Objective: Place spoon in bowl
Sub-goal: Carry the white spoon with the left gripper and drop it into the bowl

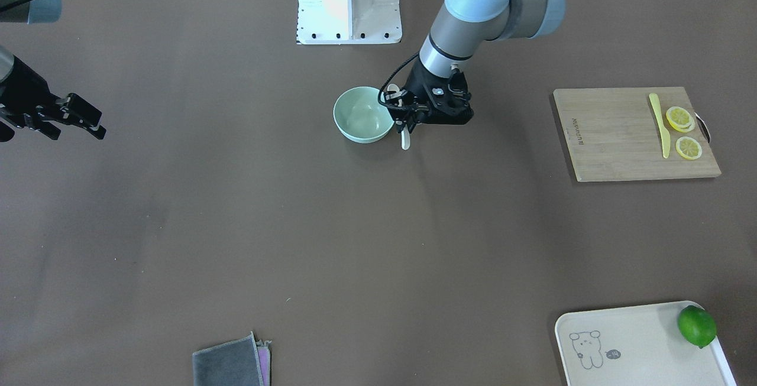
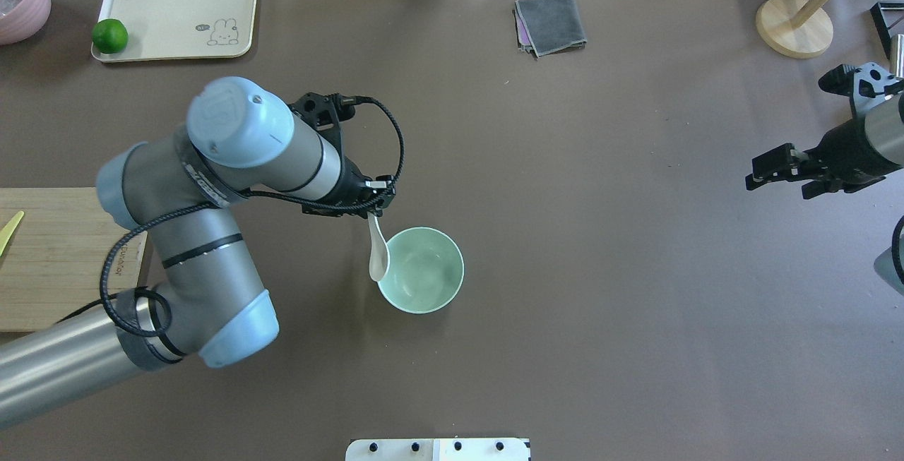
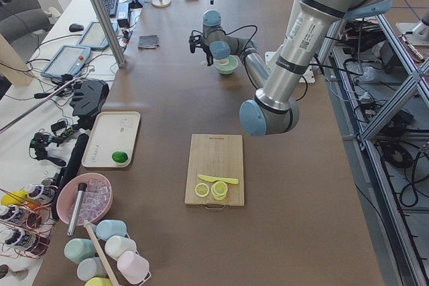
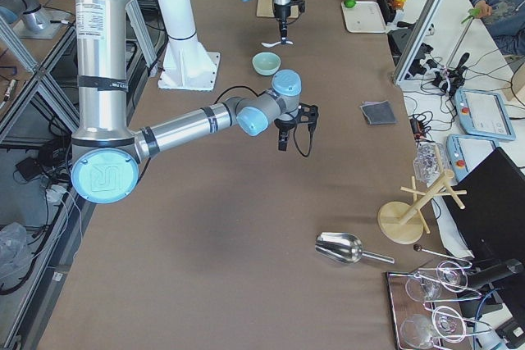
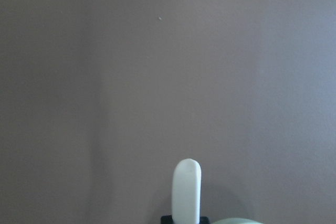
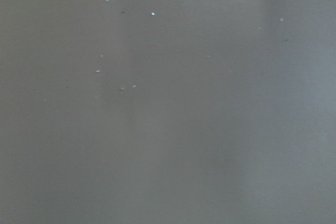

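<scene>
The pale mint-green bowl (image 2: 421, 270) stands upright in the middle of the table and also shows in the front view (image 1: 362, 114). My left gripper (image 2: 372, 214) is shut on the handle of the white spoon (image 2: 378, 253) and holds it above the table. The scoop lies over the bowl's left rim in the overhead view. In the front view the handle tip (image 1: 405, 140) sticks out below the left gripper (image 1: 407, 122). The left wrist view shows the handle end (image 5: 187, 192) and a sliver of the bowl's rim (image 5: 239, 222). My right gripper (image 2: 777, 186) is open and empty, far to the right.
A wooden cutting board (image 1: 615, 138) holds a yellow knife (image 1: 660, 123) and lemon slices (image 1: 680, 118). A cream tray (image 2: 176, 13) holds a lime (image 2: 109, 35). A folded grey cloth (image 2: 551, 23) lies at the far side. A wooden stand base (image 2: 794, 26) is at the far right.
</scene>
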Robot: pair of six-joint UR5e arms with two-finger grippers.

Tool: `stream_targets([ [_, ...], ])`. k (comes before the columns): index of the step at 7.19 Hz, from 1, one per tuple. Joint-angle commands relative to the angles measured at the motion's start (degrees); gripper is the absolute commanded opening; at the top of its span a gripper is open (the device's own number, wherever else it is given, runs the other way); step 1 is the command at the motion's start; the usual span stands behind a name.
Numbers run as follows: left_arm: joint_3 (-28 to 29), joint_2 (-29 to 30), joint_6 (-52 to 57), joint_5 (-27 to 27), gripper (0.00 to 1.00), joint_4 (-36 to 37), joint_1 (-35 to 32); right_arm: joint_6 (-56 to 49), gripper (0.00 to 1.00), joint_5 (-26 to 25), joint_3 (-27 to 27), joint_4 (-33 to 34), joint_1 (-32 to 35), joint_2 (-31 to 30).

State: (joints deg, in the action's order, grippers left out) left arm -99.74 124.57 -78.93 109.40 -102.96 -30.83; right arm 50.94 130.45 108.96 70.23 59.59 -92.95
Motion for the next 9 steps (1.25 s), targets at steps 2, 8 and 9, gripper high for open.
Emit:
stream_targets([
  [2,3.8,5.0,-2.2,-3.7,0.97,-0.2,3.9,-9.5,1.00,0.5,-0.6,0.2,5.4,-5.0],
  [8,-14.0,-9.0,29.7,10.7,0.98,20.8,-19.3,-16.0,1.00,0.5,-1.3,0.4,11.3,-8.8],
  [9,-14.9,-13.8,37.9,14.6,0.98,20.8,-24.9,-16.9,1.00,0.5,-1.6,0.4,12.3,-8.8],
])
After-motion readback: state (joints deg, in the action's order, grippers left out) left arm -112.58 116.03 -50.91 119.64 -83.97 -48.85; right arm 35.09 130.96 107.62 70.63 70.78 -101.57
